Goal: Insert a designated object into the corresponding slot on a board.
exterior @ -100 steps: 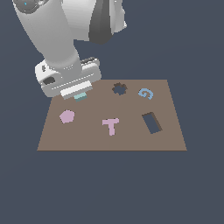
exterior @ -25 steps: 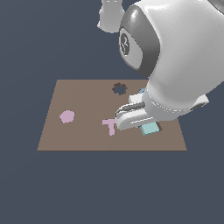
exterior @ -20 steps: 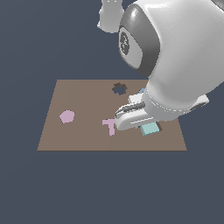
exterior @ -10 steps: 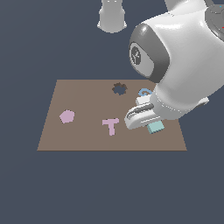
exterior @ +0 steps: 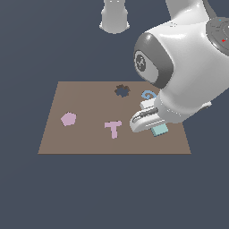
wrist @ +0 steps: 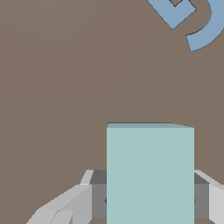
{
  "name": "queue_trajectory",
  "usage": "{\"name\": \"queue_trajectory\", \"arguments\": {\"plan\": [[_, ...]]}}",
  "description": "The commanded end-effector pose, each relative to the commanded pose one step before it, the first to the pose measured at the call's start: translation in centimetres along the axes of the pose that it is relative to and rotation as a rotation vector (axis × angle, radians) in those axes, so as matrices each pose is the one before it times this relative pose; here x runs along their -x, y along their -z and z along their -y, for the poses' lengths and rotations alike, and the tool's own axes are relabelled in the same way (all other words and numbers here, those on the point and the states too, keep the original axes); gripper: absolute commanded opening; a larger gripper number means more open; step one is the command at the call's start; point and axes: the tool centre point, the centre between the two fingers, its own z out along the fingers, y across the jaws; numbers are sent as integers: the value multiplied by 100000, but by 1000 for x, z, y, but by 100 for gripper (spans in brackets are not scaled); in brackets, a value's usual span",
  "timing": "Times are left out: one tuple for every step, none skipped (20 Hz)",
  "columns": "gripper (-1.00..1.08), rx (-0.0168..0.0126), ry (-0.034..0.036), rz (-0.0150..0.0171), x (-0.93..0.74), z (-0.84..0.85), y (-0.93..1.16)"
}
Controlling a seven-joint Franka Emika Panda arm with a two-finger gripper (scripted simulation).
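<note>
Teal block (wrist: 150, 175) (end effector-held) over board (exterior: 85, 116).

Pentagon (exterior: 68, 118) at board (exterior: 80, 143) exterior view's left; T-shape (exterior: 113, 128) middle; block (exterior: 159, 130) right, under tool (exterior: 150, 121).

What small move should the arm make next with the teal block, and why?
Probably keep hold, line it up with the slot and press down. The teal block sits low on the board where a thin sliver of dark slot still shows, not fully seated, with the pincer around it.
</note>
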Motion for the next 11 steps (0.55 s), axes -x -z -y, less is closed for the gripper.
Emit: {"name": "queue_trajectory", "arguments": {"plan": [[-100,-17,109,97,12,-37,-303],[100,0,0,0,0,0,0],[100,0,0,0,0,0,0],[100,0,0,0,0,0,0],[100,0,0,0,0,0,0],[100,0,0,0,0,0,0],[100,0,0,0,0,0,0],[100,0,0,0,0,0,0],[100,0,0,0,0,0,0],[100,0,0,0,0,0,0],[100,0,0,0,0,0,0]]}}
